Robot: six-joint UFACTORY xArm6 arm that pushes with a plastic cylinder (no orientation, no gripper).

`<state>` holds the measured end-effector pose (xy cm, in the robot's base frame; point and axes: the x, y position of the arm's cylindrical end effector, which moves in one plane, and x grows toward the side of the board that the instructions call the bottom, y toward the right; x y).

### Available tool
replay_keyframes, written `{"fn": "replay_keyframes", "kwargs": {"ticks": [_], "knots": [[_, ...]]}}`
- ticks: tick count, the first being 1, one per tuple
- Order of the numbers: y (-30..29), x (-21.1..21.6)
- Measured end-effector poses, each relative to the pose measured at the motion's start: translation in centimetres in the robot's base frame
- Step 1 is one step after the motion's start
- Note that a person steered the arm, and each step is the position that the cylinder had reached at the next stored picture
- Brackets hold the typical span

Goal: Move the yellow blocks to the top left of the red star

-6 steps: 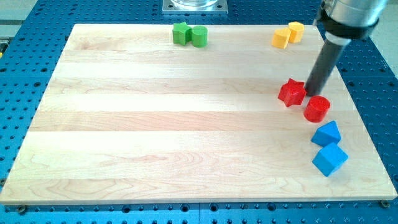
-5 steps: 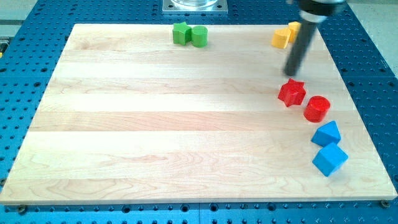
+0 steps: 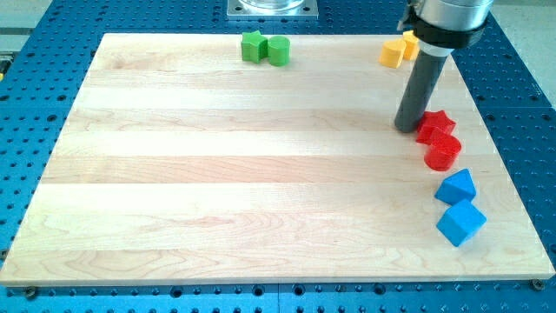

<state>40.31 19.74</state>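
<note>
Yellow blocks (image 3: pixel 399 49) sit far right, not yet beside the red star (image 3: pixel 434 127); my tip (image 3: pixel 406 128), a bare rod holding nothing, touches the star's left side.

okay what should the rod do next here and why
Probably slide my tip away from the red star, up round the yellow blocks. It sits at the star's left edge, while the yellow blocks lie near the view's top, above the star, not touched.
</note>
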Motion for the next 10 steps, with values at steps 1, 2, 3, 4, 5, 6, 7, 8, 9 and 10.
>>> {"fn": "replay_keyframes", "kwargs": {"ticks": [1, 2, 3, 4, 5, 6, 7, 8, 9, 10], "knots": [[0.1, -2.9], [4.9, -7.9], [7.1, -15.5], [7.0, -19.9], [7.4, -21.1], [1.3, -17.6], [-1.4, -9.3], [-0.1, -10.0], [-4.4, -8.7], [-3.3, -6.1]]}}
